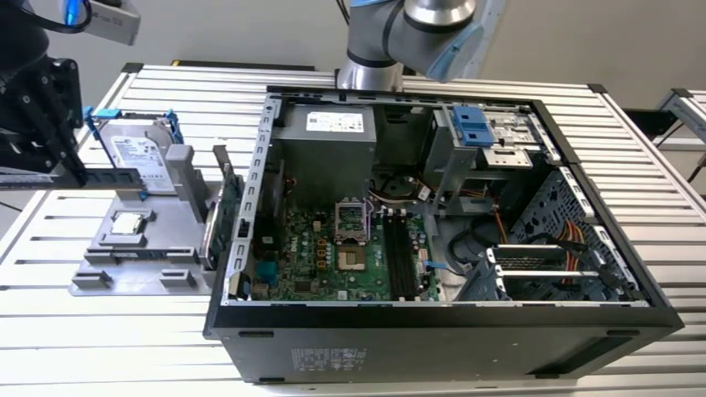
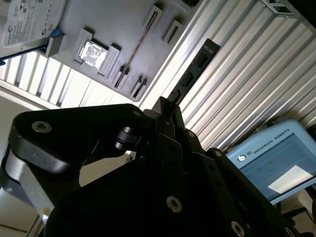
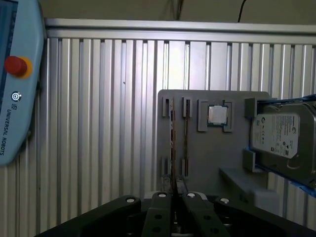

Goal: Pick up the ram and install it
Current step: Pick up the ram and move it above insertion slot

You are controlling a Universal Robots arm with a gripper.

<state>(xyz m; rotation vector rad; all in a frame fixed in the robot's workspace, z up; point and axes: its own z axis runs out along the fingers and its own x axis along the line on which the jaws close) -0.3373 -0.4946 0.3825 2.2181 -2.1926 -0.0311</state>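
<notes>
The gripper [image 3: 173, 200] has its fingers clamped on the middle of the ram [image 3: 172, 148]. In the first wrist view the ram juts out edge-on from between them. In the second wrist view it reads as a dark stick held in the air near the grey fixture plate [image 3: 212, 163], apart from it. On the plate sit a square silver processor chip [image 3: 217, 114] and, beyond it, a hard drive [image 3: 279, 136] in a blue-trimmed cradle. The plate rests on the ribbed aluminium tabletop [image 3: 98, 123]. A pale blue teach pendant [image 3: 15, 74] lies well apart from the plate. On the plate's other side, to the exterior view's right, stands the open computer case [image 1: 441, 347].
</notes>
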